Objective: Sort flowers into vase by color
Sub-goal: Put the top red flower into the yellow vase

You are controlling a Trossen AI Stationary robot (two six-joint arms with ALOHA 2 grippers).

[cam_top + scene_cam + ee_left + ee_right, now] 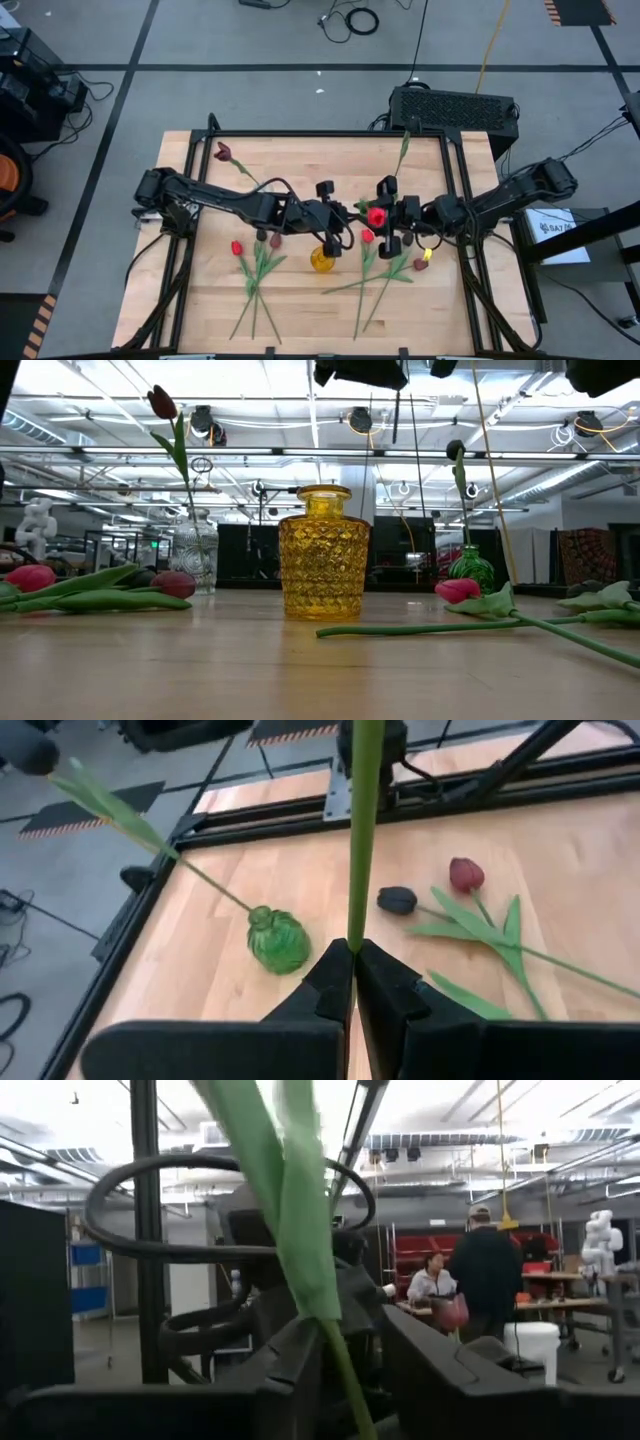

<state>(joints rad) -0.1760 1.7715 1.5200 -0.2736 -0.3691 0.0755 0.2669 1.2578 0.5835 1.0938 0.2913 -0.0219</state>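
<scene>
My left gripper (pixel 348 212) and right gripper (pixel 388 216) face each other above the table's middle, over the yellow vase (pixel 323 260). Between them is a red tulip (pixel 376 215). My left gripper (pixel 354 952) is shut on its green stem. My right gripper (pixel 350 1370) is open, with the stem and a leaf (pixel 295 1230) between its fingers. A clear vase (pixel 195 555) holds a maroon tulip (pixel 162 402). A green vase (pixel 278 940) holds a dark one. More tulips lie flat at the left (pixel 255 262) and right (pixel 385 272). My left gripper pinches the red tulip's thin green stem (pixel 353 925) between its two fingers, which lie across the stem. The flower is lifted clear of the table, and its stem runs straight on from the fingers toward my right gripper.
The yellow vase (pixel 323 550) stands just near of the grippers, at mid-table. A black frame (pixel 455 190) runs along the table's edges. A black box (pixel 452 105) sits past the far edge. People stand far off in the room (pixel 480 1270).
</scene>
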